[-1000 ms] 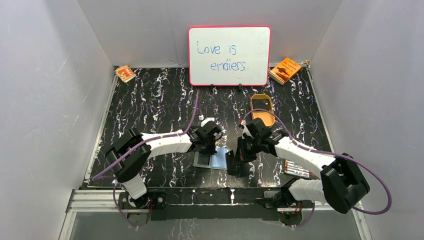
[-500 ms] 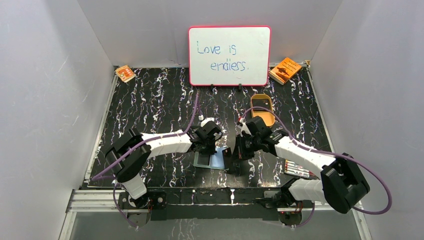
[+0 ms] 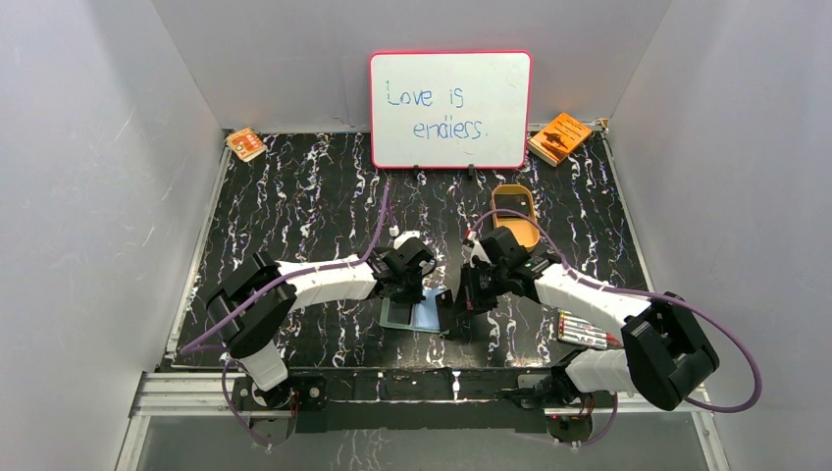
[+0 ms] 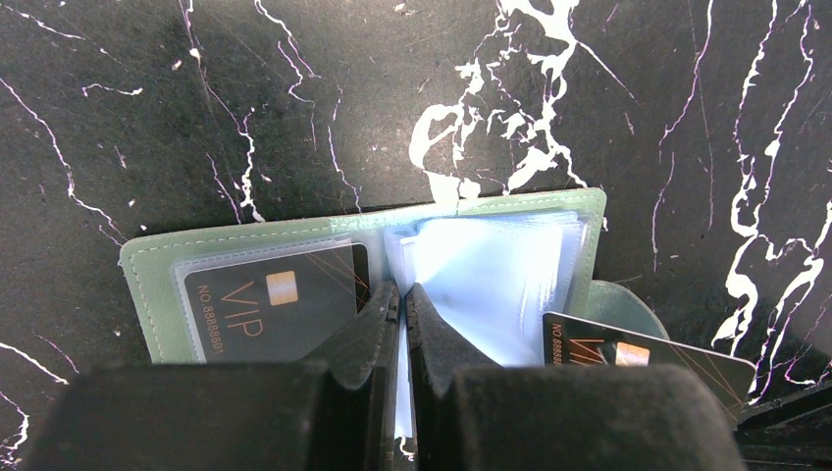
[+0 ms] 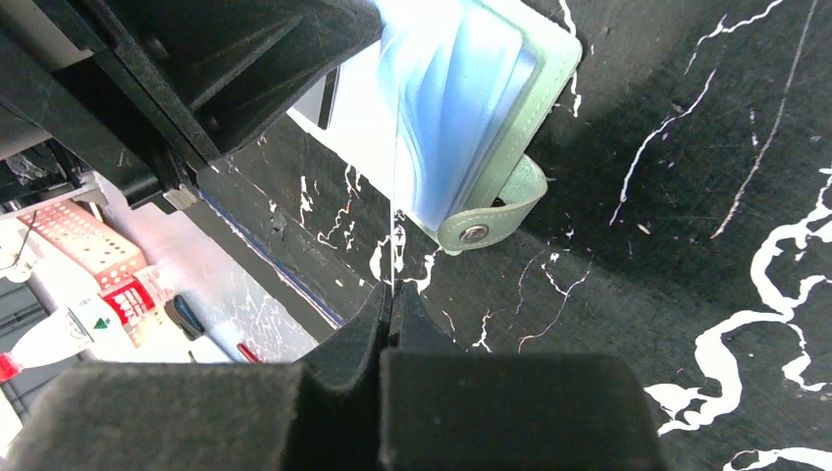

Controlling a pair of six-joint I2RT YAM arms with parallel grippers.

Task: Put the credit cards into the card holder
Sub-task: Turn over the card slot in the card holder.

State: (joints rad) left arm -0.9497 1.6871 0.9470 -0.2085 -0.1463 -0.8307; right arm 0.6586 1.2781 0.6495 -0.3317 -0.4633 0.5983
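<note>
With the table (image 3: 294, 196) read as a dial from the overhead view, 6 o'clock being the edge where the arms are bolted, a short row of thin striped cylinders (image 3: 584, 332) is seen at 4 o'clock, beside the right arm.

At 6 o'clock the card holder (image 4: 147, 285) is laid open on the marble, grey-green cover down and pale blue sleeves up. One of its clear leaves is pinched by the clenched left gripper (image 4: 402, 299) at the spine. A stowed credit card (image 4: 265, 304), marked VIP, is seen in the pocket at 9 o'clock of that spine.

At 3 o'clock of the holder, the held credit card (image 4: 638, 358) is clamped edge-on by the tightly closed right gripper (image 5: 390, 294), over the snap strap (image 5: 491, 211). Its far end is pointed at the sleeves; whether a pocket has been entered cannot be told.

A tan oval tray (image 3: 522, 235) is placed at 1 o'clock of the right gripper, apart from it. A whiteboard (image 3: 450, 108) is propped at 12 o'clock, and two orange booklets are set in the far corners, at 10 o'clock (image 3: 246, 144) and 2 o'clock (image 3: 559, 137).
</note>
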